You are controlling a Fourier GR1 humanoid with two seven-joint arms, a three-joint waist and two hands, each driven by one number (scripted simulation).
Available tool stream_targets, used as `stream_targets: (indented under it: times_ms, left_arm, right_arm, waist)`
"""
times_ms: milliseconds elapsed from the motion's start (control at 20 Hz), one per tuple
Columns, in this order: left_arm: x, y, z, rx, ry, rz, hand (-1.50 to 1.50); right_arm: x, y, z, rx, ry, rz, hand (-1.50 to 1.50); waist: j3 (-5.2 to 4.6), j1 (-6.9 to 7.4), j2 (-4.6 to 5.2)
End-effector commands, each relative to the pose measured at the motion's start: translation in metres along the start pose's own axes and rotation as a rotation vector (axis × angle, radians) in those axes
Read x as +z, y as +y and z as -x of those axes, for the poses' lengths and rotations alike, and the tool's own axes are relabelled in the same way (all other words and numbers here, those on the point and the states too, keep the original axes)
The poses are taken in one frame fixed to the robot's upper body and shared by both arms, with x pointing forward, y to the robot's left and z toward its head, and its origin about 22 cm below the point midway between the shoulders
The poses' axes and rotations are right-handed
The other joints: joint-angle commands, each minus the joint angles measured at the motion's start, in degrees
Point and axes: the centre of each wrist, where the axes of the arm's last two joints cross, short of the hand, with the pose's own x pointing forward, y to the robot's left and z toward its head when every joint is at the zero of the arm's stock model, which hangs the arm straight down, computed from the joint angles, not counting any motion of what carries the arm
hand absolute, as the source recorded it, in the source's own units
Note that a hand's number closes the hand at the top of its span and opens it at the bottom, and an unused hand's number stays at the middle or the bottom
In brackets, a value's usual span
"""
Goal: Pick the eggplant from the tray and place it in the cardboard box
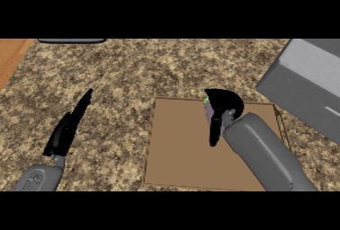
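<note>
Head view: speckled tan-brown stone table [133, 72] filled most of the frame, w/ a wooden strip [12, 56] at the upper left. A grey block [302, 85] was cut off by the right edge. A dark flat item [72, 41] barely showed at the top edge; couldn't tell what it was. The open cardboard box [179, 152] lay right of centre, its brown floor bare.

The eggplant [210, 112] was mostly hidden, only a purple sliver and a bit of green showing. The right robot hand [225, 102] was curled round it, over the box's far edge; couldn't tell if it touched the box floor. The left robot hand [66, 130] was at the left, well apart from the box, fingers straight & pressed together, seen edge-on, holding nothing.
</note>
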Motion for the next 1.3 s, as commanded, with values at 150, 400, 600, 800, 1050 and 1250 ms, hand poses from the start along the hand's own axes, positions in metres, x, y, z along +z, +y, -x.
stream_targets:
  times_ms: [150,400,600,800,1050,1250]
  left_arm:
    - [-0.01,0.016,-0.012,-0.006,0.002,-0.007,0.0]
    - [0.0,0.001,0.008,0.003,0.009,0.008,0.0]
    - [-0.013,-0.011,0.003,0.008,-0.002,0.006,0.0]
    - [0.006,0.007,0.005,0.012,0.02,0.003,0.0]
    - [-0.012,-0.001,-0.02,0.005,-0.001,0.003,0.0]
    - [-0.003,-0.009,-0.009,-0.003,-0.034,0.031,0.0]
  right_arm:
    - [-0.007,0.019,0.005,0.002,0.007,-0.024,-1.5]
    - [-0.006,0.01,-0.011,0.152,-0.045,0.079,1.5]
    - [-0.018,-0.007,-0.007,0.172,-0.079,0.179,1.5]
    - [-0.019,0.022,0.001,0.148,-0.097,0.252,1.5]
    - [-0.036,-0.02,0.025,0.092,0.042,0.386,1.5]
    - [-0.054,-0.044,0.058,-0.069,0.265,0.518,1.5]
  waist:
    - [0.01,-0.07,-0.03]
    - [-0.01,0.19,0.07]
    - [-0.01,0.18,0.18]
    - [0.01,0.05,-0.01]
    - [0.03,0.4,0.34]
    - [0.1,2.33,1.28]
